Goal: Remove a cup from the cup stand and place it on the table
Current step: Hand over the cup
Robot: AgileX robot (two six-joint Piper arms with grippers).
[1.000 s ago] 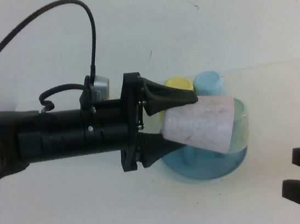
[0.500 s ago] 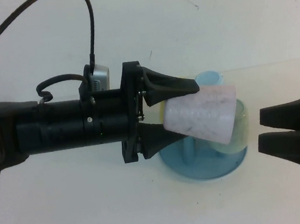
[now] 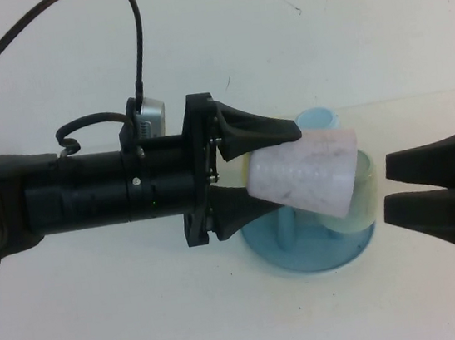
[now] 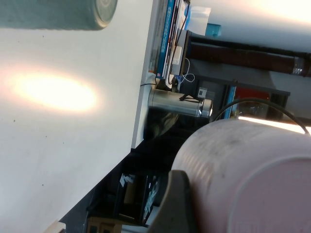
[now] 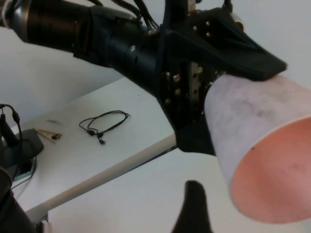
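My left gripper (image 3: 282, 171) is shut on the cup (image 3: 304, 177), a pale speckled tumbler held on its side in the air above the cup stand (image 3: 305, 252), mouth towards the right. My right gripper (image 3: 388, 188) is open and empty, just right of the cup's mouth and level with it. In the right wrist view the cup (image 5: 252, 121) shows its pink inside, with the left gripper's fingers (image 5: 228, 53) clamped on its wall. In the left wrist view the cup (image 4: 243, 179) fills the near corner.
On the blue stand sit a mint green cup (image 3: 366, 193), a light blue cup (image 3: 315, 118) and a yellow cup (image 3: 246, 166) mostly hidden behind my left gripper. The white table (image 3: 105, 320) lies below. A cable (image 5: 104, 121) lies on a far table.
My right gripper has moved left from the right edge towards the cup's mouth. My left gripper lifted the cup slightly a second ago and has since held still.
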